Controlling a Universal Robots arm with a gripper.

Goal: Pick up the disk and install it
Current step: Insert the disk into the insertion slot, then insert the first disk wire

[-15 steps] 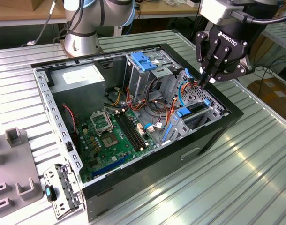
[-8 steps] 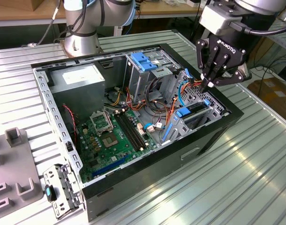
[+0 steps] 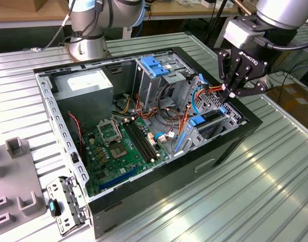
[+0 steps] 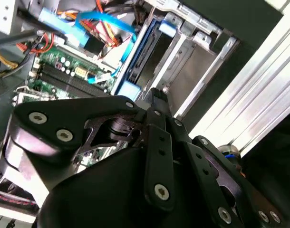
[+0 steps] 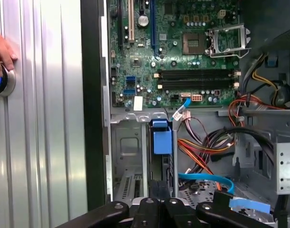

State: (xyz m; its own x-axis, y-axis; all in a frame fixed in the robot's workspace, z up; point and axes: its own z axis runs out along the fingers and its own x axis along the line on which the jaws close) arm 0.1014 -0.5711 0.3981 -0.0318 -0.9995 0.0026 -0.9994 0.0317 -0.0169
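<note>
Black linkage gripper (image 4: 157, 95) looms closest, its fingers pinched together with nothing visibly between them. Right of centre in the exterior view, the dark, blue-framed disk (image 3: 209, 118) stands on edge in the grey metal bay (image 3: 192, 141), probably so closed tips can press it home. The arm slants down from the upper right, tips just above the disk's end.

Gripper (image 3: 227, 94): matte black, jointed linkage bars, white lettering on its body. Silver screw heads (image 4: 64, 135) dot the bars in the second wrist view. White boxy mount (image 3: 242, 33) at 1 o'clock from it, then pale grey wrist link (image 3: 283, 10). Black cable (image 3: 290, 46) alongside. Silver arm base (image 3: 88, 48) at 10 o'clock of the exterior view, light-blue joint cap (image 3: 138, 12) nearby.
</note>
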